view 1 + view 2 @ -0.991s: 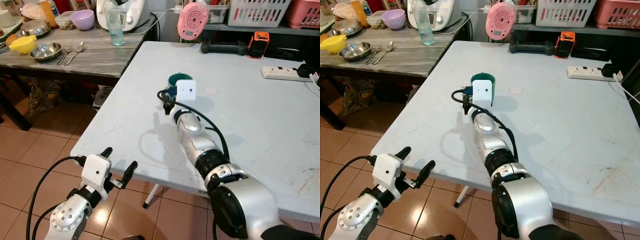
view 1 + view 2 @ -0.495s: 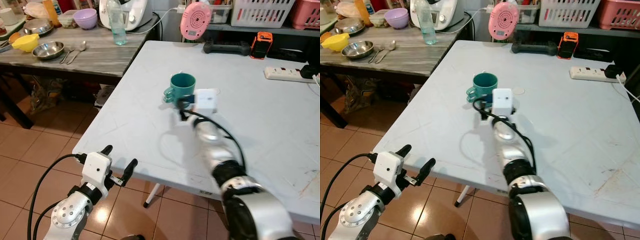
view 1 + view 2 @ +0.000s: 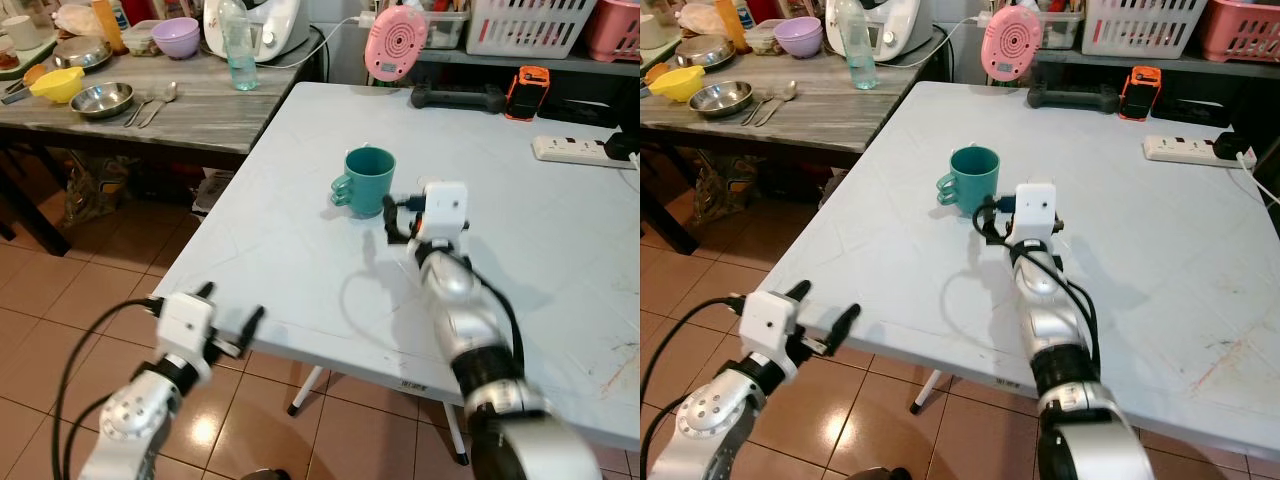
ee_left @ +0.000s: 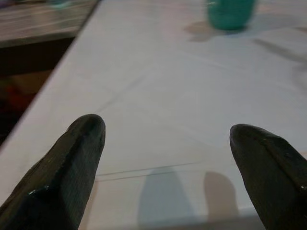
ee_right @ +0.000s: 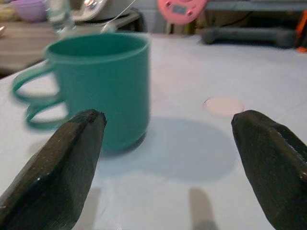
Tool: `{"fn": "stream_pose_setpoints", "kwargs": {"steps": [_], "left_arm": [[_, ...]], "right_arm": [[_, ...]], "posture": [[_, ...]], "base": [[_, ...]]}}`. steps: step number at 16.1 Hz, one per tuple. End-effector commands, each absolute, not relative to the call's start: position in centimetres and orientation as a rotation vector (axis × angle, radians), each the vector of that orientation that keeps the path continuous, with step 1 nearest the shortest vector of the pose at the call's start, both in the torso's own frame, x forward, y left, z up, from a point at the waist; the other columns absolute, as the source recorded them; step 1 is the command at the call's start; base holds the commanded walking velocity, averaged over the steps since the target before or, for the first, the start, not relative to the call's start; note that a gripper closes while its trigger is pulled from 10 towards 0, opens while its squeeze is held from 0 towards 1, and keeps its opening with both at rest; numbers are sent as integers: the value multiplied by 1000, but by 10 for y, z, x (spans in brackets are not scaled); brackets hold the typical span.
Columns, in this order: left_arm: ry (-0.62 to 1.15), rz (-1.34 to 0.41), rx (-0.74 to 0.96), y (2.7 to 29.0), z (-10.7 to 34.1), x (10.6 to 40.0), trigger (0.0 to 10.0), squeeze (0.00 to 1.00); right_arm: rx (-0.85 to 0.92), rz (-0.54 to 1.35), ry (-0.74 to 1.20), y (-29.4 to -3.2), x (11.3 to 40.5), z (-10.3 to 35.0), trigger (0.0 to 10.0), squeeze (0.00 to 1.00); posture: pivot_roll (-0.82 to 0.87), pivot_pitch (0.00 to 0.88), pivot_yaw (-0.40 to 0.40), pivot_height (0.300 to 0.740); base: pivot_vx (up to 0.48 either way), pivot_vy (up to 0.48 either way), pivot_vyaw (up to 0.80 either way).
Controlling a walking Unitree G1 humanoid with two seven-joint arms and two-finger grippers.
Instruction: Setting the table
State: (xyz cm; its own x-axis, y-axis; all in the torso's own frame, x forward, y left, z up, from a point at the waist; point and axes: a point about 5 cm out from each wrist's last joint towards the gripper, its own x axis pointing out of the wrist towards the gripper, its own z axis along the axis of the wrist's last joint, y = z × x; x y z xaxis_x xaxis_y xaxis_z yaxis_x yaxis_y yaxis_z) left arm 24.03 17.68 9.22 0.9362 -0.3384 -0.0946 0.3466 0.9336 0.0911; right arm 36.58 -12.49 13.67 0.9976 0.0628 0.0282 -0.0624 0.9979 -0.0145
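A teal mug (image 3: pixel 368 178) stands upright on the white table (image 3: pixel 290 250), its double-loop handle turned to my left. My right gripper (image 5: pixel 168 117) hovers low over the table, just right of the mug and nearer me, open, with nothing between its fingers (image 5: pixel 72 158). In the right wrist view the mug (image 5: pixel 103 86) sits ahead, toward one finger. My left gripper (image 3: pixel 230 305) is open and empty at the table's near left edge; its wrist view looks across the tabletop to the mug (image 4: pixel 230 13).
A small white disc (image 5: pixel 223 105) lies on the table beyond the right gripper. A wooden side table (image 3: pixel 190 105) at far left carries steel bowls, spoons, a yellow bowl and a water bottle (image 3: pixel 238 50). A pink round device (image 3: pixel 395 42), dumbbell, orange gadget and power strip (image 3: pixel 575 150) line the far edge.
My right gripper has drawn back from the mug and shifted to the right; the mug now stands alone. The left gripper has hardly moved. The camera view has shifted slightly.
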Motion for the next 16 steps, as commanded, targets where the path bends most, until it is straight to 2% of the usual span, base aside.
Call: {"fn": "stream_pose_setpoints", "kwargs": {"steps": [1,5,7,9,10,11,12,16], "left_arm": [[88,-310,107,183,91,244,10000,0],[62,-266,97,184,95,258,10000,0],[54,-265,93,182,95,263,10000,0],[43,-267,100,180,95,266,10000,0],[37,-272,103,177,96,267,10000,0],[38,-275,93,176,95,268,10000,0],[37,-276,92,175,95,269,10000,0],[28,-284,81,168,94,269,10000,0]], "right_arm": [[-18,94,-43,-121,362,140,10000,1000],[-13,107,-24,-130,340,130,10000,1000],[-14,108,-13,-135,334,129,10000,1000],[-14,102,-11,-138,329,130,10000,922],[-13,100,-12,-138,326,131,10000,592],[-22,104,-13,-137,324,131,10000,133],[-29,111,-15,-135,323,131,10000,0],[-33,128,-16,-131,320,133,10000,0]], "posture": [[72,23,51,740],[52,0,39,740],[38,0,41,740],[27,0,48,740],[23,0,53,740],[19,0,56,740],[18,0,57,740],[16,0,57,740]], "base": [[0,0,0],[0,0,-741],[0,358,-694],[0,399,-494],[0,341,0],[0,390,0],[0,476,0],[0,466,0]]}}
